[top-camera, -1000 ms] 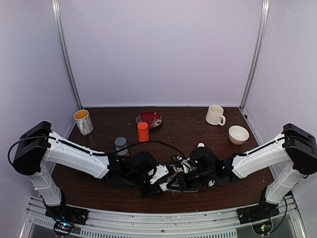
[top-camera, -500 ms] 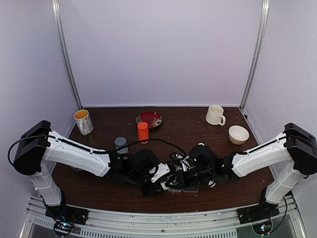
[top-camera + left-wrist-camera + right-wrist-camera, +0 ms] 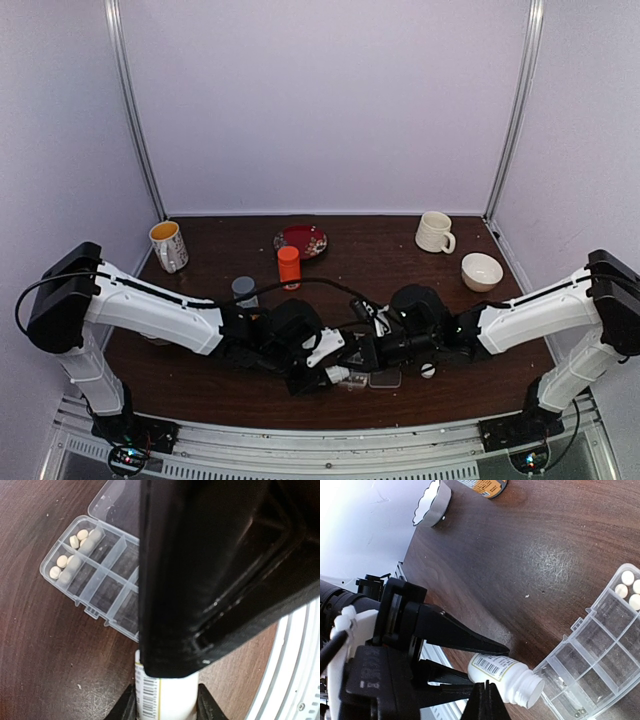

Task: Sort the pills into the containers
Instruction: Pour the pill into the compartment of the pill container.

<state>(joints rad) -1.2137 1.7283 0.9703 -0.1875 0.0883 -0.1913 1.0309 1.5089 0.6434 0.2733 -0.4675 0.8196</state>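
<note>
The clear organiser box (image 3: 95, 582) lies open on the table, with cream pills (image 3: 75, 540) in its two far-end compartments. It also shows in the right wrist view (image 3: 600, 650) with pills (image 3: 627, 587), and in the top view (image 3: 385, 378). My left gripper (image 3: 166, 711) is shut on a small uncapped white bottle (image 3: 167, 692), lying tilted with its mouth at the organiser's edge (image 3: 507, 679). My right gripper (image 3: 485, 701) is shut and empty, just beside the bottle. The right arm (image 3: 215, 570) hides much of the left wrist view.
A white bottle cap (image 3: 427, 370) lies right of the organiser. An orange bottle (image 3: 288, 265), a grey-capped bottle (image 3: 243, 291), a red plate (image 3: 301, 240), two mugs (image 3: 168, 245) (image 3: 434, 232) and a white bowl (image 3: 481, 270) stand further back. A fluted white dish (image 3: 432, 502) lies far left.
My right gripper has moved a little up. The white bottle in the left gripper now shows beside the organiser.
</note>
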